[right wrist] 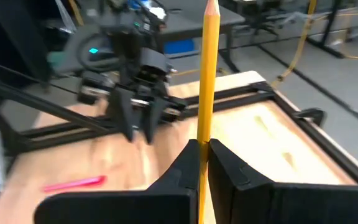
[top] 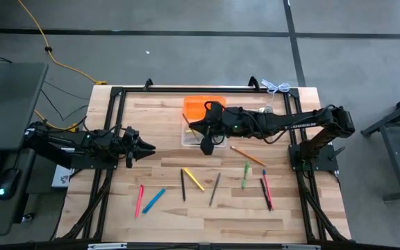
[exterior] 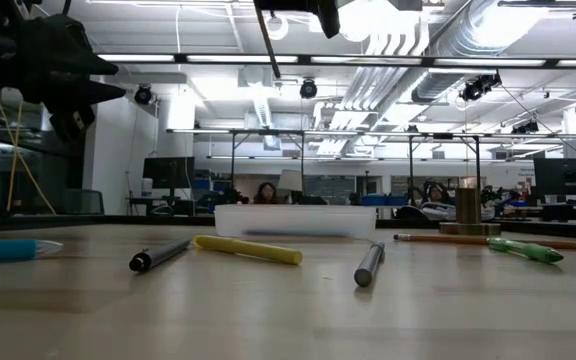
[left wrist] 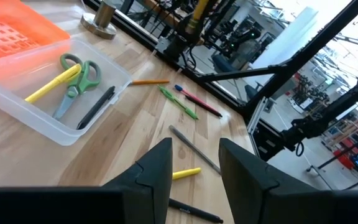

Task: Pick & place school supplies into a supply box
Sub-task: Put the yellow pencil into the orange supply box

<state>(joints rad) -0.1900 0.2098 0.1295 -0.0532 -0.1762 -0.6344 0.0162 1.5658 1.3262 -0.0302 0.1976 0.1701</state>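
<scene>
The clear supply box (top: 198,133) stands at the table's far middle, against an orange piece (top: 204,105). Green-handled scissors (left wrist: 73,78), a yellow marker (left wrist: 50,85) and a black pen (left wrist: 97,107) lie inside the supply box (left wrist: 55,127). My right gripper (top: 207,144) hovers over the box, shut on a yellow pencil (right wrist: 207,74). Loose pens and pencils lie on the near half: pink (top: 139,199), blue (top: 153,200), black (top: 183,184), yellow (top: 194,179), grey (top: 214,189), green (top: 246,173), orange (top: 247,155). My left gripper (left wrist: 194,177) waits open at the table's left (top: 143,148). My right gripper pinches the yellow pencil's shaft (right wrist: 202,134) between its two fingertips (right wrist: 225,163). The pencil runs through the gap and sticks out well past the fingertips to its pointed end (right wrist: 211,6). It is lifted clear of the table and the box.
A metal cylinder on a round flat base stands past the box toward the far right. A black frame (top: 117,94) runs along the table's edges. Red and black pens (top: 266,193) lie near the right. In the low view the box (exterior: 293,220) sits behind the yellow marker (exterior: 248,248).
</scene>
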